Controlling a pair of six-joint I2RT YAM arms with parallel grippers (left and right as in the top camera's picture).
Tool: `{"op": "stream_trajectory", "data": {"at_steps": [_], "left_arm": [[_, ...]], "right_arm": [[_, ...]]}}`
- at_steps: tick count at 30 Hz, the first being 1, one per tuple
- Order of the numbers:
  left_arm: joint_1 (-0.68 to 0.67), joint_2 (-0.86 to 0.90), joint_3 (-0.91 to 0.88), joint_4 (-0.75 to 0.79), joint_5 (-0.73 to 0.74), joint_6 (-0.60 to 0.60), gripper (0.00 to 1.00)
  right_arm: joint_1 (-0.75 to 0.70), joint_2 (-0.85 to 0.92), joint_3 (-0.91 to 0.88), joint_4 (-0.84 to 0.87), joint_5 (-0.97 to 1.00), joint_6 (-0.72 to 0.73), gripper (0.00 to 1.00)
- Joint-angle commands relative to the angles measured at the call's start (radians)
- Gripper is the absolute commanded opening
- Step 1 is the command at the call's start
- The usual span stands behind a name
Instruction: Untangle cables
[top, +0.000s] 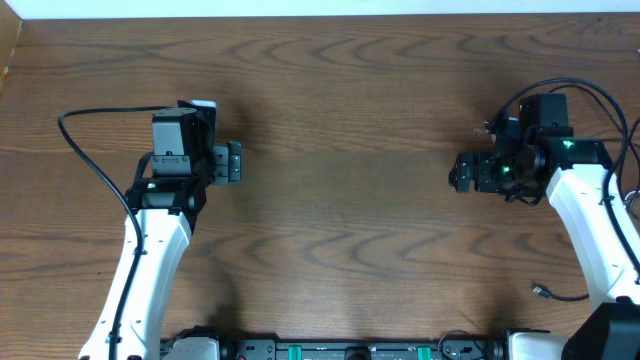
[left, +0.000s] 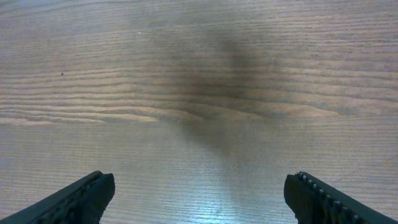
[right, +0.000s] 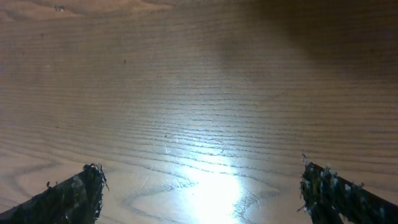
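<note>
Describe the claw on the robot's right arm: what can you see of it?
The right gripper is a black two-fingered claw on a white arm, pointing toward the middle of the table. Its fingers stand wide apart, open, with only bare wood between them; it holds nothing. Their tips look rough and frayed up close. A green light glows just behind it. It does not touch the wood.

The table was dark brown wood, its wavy grain running from side to side. A white strip ran along its far edge. From the left wrist, a soft shadow lay across the middle of the wood and a tiny dark speck sat to the left. From the right wrist, a bright glare shone low on the wood, fine scratches around it.
</note>
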Motion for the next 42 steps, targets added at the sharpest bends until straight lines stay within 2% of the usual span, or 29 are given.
{"op": "stream_trajectory", "data": {"at_steps": [1, 20, 31, 35, 42], "left_arm": [[0.004, -0.008, -0.004, -0.003, -0.005, -0.002, 0.92], [0.004, -0.044, -0.005, -0.003, -0.005, -0.002, 0.92], [0.003, -0.399, -0.176, 0.016, 0.006, -0.006, 0.92], [0.003, -0.557, -0.291, 0.161, 0.052, -0.059, 0.92], [0.003, -0.830, -0.491, 0.459, 0.051, -0.246, 0.92]], "right_arm": [[0.007, 0.004, -0.002, 0.000, -0.006, -0.013, 0.99], [0.007, 0.004, -0.002, 0.000, -0.006, -0.013, 0.99], [0.007, 0.004, -0.002, 0.000, -0.006, -0.013, 0.99], [0.006, 0.004, -0.002, 0.000, -0.006, -0.013, 0.99], [0.006, 0.004, -0.002, 0.000, -0.006, -0.013, 0.99]]}}
